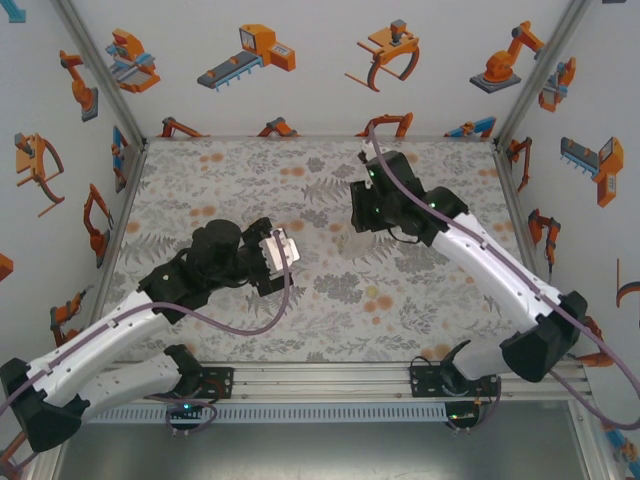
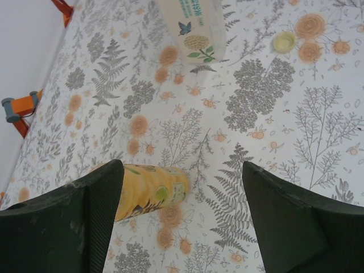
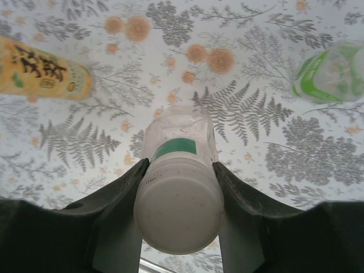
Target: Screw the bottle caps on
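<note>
while the right tool (image 3: 180,170) is clamped on the slim clear bottle (image 3: 177,139), the left tool (image 2: 180,165) is seen with its jaws standing apart and nothing held between them.

right wrist view: the slim clear bottle is gripped from both sides just behind its wide white round end, which is turned toward the camera. a green band is noted on the bottle beyond the fingers (image 3: 122,193). the crinkled clear body points away over the counter (image 1: 200,190).

same view, upper left: the amber-yellow bottle (image 3: 42,71) is seen lying on its side on the floral cloth, well apart from the held bottle. upper right: the short green bottle (image 3: 333,71) is recorded near the frame edge. it is blurred, and it cannot be told whether it stands or lies, nor whether it is capped.

left wrist view: the amber-yellow bottle is found lying on the counter low in the frame, just beside the left finger, its far part hidden behind that finger. no contact between finger and bottle can be confirmed. a small pale yellow cap (image 2: 283,41) is noted lying loose on the cloth at upper right, well apart from the bottle. a pale labelled bottle (image 2: 190,28) with a butterfly print is cut off by the top edge. whether it is the one clamped in the right tool cannot be told.

top view: both arms are seen reaching inward over the counter, left tool near the middle, right tool farther back and to the right.
</note>
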### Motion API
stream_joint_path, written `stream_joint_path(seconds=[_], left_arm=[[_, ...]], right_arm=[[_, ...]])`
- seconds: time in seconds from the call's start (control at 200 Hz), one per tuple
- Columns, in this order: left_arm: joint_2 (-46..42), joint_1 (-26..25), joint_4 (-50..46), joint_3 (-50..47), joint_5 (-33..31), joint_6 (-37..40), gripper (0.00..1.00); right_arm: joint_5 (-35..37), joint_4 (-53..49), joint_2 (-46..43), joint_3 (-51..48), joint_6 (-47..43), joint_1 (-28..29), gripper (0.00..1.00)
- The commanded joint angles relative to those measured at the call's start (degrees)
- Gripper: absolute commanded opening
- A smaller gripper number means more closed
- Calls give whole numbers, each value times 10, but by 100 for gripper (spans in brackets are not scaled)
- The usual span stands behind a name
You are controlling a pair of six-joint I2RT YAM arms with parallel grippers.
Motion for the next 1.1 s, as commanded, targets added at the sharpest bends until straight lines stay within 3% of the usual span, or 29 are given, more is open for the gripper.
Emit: stream_joint_path(seconds=[0.0,0.476,0.646,0.776,1.097], left_arm=[[-18,13,30,-8,15,-22,79],[-22,19,18,-5,31,-14,74],[-22,19,21,-9,-6,-10,76],[-24,20,15,-5,-33,-7,76],[-16,20,10,-5,-22,-2,77]], right_arm=[[2,-29,28,44,-46,-21,28],[-40,-28,189,179,-82,-97,28],[-45,-54,245,227,-88,-112,28],[-36,-61,276,247,-95,-117,28],[-42,-47,308,249,-99,-123,30]])
